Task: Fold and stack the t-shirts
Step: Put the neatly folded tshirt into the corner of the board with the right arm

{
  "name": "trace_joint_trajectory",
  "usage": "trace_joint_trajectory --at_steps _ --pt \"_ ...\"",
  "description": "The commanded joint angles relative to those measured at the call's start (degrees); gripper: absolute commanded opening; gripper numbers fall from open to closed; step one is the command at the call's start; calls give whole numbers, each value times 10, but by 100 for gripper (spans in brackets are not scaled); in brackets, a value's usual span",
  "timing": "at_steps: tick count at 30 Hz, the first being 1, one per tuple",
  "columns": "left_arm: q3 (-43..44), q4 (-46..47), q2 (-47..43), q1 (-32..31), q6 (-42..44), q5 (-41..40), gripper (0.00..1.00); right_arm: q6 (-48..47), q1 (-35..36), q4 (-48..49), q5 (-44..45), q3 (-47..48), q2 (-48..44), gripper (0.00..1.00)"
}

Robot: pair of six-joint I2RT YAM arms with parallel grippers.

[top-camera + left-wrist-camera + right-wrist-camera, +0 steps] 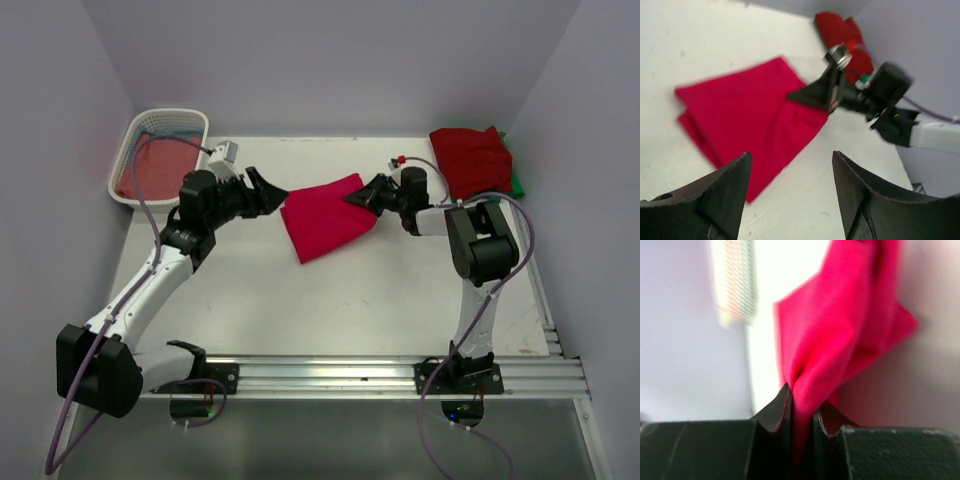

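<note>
Your right gripper (362, 197) is clamped on the crimson t-shirt (325, 218). The right wrist view shows a fold of the cloth pinched tight between the two fingers, with the rest of the shirt bunching away past the tips. Your left gripper (790, 160) has its jaws spread wide with nothing between them. It sits well above the table, toward the shirt's opposite edge, tips aimed at it, and as far as I can tell it isn't touching. The shirt lies mostly flat on the table (350, 300) between your two grippers, folded over into a rough rectangle. Behind your right gripper, toward the far corner, there's the darker red t-shirt (470, 158) with a sliver of the green t-shirt (516, 182) poking out beside it. Behind your left gripper is the white basket (128, 150) with reddish cloth inside.
</note>
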Motion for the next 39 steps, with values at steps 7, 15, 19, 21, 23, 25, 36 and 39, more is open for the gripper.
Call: trace_joint_trajectory --at_steps 7,15,19,21,23,25,36,39 --pt "-110 -53 -27 3 15 19 65 217 -111 376 204 57 -64 0" --pt "-138 -92 -57 3 41 18 61 172 -239 378 369 136 -17 0" --pt "-147 -101 -52 3 45 25 59 217 -290 440 391 204 68 0" --pt "-147 -104 -39 3 50 21 59 219 -298 446 384 237 88 0" --pt "-146 -102 -23 3 51 25 58 198 -298 425 378 246 108 0" --pt "-147 -95 -15 3 45 30 57 186 -295 400 373 242 123 0" --pt "-149 -53 29 -1 25 59 52 175 -274 371 333 -13 50 0" --pt "-157 -43 28 -5 23 64 52 151 -270 317 361 -91 -13 0"
